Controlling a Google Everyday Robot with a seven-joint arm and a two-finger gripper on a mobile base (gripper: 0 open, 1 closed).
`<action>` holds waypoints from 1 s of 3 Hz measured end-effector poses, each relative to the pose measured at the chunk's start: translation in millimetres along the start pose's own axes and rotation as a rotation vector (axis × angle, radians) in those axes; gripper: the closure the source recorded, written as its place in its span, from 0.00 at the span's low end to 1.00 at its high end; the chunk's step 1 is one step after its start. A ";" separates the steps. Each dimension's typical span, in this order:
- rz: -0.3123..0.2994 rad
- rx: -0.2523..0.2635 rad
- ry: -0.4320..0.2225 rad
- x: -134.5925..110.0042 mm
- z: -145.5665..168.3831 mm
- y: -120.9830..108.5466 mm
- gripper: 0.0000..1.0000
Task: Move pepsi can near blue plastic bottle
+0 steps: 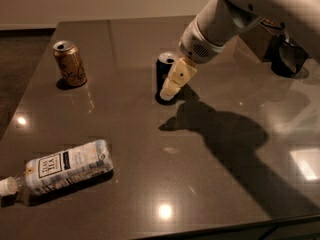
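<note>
Gripper (170, 88): hangs at the end of the white arm (220, 21) slanting down from the upper right, low over the dark glossy table (150, 194), and overlaps the front of the pepsi can in this view. Grip state: cannot tell whether released or clamped on the can, since the can's body hides the far side.

Pepsi can (162, 70): stands upright directly behind the gripper, touching it or very nearly so, with the silver top showing just above and left of it.

Blue plastic bottle (67, 166): lies on its side well apart from the gripper, down and to the left near the front table edge, with the white cap (7, 185) pointing left and the "TEA" label facing up.

Gold can (70, 64): stands upright well to the left of the gripper, slightly farther back.

Arm's shadow (225, 134): spreads across the table just right of and below the gripper.
</note>
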State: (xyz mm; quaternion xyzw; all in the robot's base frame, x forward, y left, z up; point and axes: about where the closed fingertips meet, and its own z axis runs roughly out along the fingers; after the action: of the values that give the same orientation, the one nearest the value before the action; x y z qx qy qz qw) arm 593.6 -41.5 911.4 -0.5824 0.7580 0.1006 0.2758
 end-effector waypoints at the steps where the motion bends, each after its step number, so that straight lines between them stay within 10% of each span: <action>1: -0.005 -0.010 -0.009 -2.5 8.1 -8.4 0.26; 3: -0.037 -0.050 -0.035 -12.6 13.5 -3.9 0.72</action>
State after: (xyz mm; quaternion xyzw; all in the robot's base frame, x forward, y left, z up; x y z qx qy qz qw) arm 603.4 -25.9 907.6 -0.6011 0.7395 0.1244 0.2761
